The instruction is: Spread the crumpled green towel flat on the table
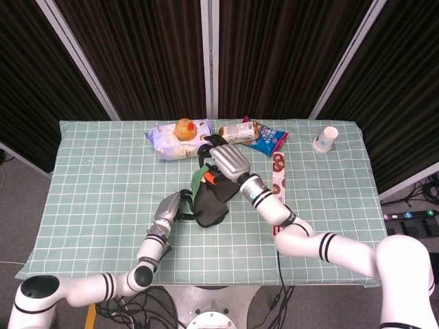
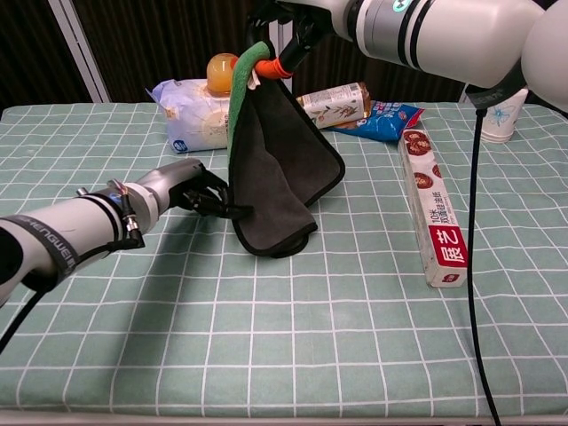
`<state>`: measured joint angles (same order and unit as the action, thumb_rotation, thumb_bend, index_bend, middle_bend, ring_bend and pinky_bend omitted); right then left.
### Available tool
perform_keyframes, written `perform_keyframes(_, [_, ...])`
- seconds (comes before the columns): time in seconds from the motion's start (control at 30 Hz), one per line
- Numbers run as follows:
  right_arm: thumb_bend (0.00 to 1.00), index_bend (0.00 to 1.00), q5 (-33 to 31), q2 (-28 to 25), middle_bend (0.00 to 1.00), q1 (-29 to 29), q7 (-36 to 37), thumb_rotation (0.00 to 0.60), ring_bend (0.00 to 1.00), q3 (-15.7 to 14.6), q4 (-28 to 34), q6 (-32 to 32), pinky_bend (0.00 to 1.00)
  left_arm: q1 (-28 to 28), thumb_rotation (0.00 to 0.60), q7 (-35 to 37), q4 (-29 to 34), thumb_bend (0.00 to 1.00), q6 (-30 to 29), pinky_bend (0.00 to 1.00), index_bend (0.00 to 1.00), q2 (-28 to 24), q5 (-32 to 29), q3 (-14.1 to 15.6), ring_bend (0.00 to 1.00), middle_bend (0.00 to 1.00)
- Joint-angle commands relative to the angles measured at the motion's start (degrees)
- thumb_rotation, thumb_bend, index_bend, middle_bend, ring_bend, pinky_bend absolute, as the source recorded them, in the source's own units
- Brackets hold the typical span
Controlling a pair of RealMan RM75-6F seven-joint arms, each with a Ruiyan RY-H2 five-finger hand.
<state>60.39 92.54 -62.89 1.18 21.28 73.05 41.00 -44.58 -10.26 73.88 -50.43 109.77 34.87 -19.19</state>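
Centrally in both views, the right hand [image 2: 288, 22] grips the top of the green towel [image 2: 271, 169] near its white tag, holding it raised so it hangs, dark side facing out, with its lower end resting on the checked table [image 2: 355, 337]. From the lower left of the frame, the left hand [image 2: 191, 186] reaches in low over the table; its dark fingertips [image 2: 232, 211] touch the towel's left edge, but whether they pinch it cannot be told. Behind, toward the upper middle, lie a white pack [image 2: 188, 114], an orange ball [image 2: 220, 67] and a bottle [image 2: 335, 103]; a long box [image 2: 431, 206] lies at right
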Motion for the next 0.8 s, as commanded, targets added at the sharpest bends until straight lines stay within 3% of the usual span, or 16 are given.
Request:
perform_keyframes(0.03, [0.46, 0.67, -0.1, -0.5, 0.27, 0.4, 0.1, 0.569, 0.06, -0.1, 0.6, 0.5, 0.0, 0.3, 0.571, 0.6, -0.1, 0.4, -0.8, 0.26, 0.74, 0.3, 0.9, -0.2, 0.23, 0.36])
perform_keyframes(0.07, [0.46, 0.67, -0.1, -0.7, 0.28, 0.6, 0.2, 0.573, 0.06, 0.0, 0.8, 0.7, 0.0, 0.4, 0.596, 0.9, -0.1, 0.44, -0.8, 0.26, 0.76, 0.3, 1.2, -0.3, 0.23, 0.37])
perform_keyframes(0.23, [0.46, 0.67, 0.4, -2.5, 0.28, 2.3, 1.5, 0.575, 0.06, -0.3, 3.3, 2.0, 0.0, 1.7, 0.6, 2.6, 1.7, 0.51, -1.2, 0.26, 0.82, -1.3, 4.1, -0.1, 0.24, 0.42])
perform_keyframes(0.6, [0.46, 0.66, 4.8, -10.5, 0.28, 9.0, 8.5, 0.571, 0.06, -1.8, 12.6, 5.2, 0.0, 4.9, 0.6, 3.7, 15.4, 0.5, -5.0, 0.26, 0.82, -13.5, 16.0, 0.4, 0.24, 0.43])
perform_keyframes(0.8, [0.46, 0.66, 3.4, -11.8, 0.27, 9.4, 9.9, 0.569, 0.06, -1.1, 11.2, 4.6, 0.0, 4.5, 0.6, 1.7, 18.0, 0.5, -6.5, 0.26, 0.82, -19.1, 18.4, -0.8, 0.24, 0.43])
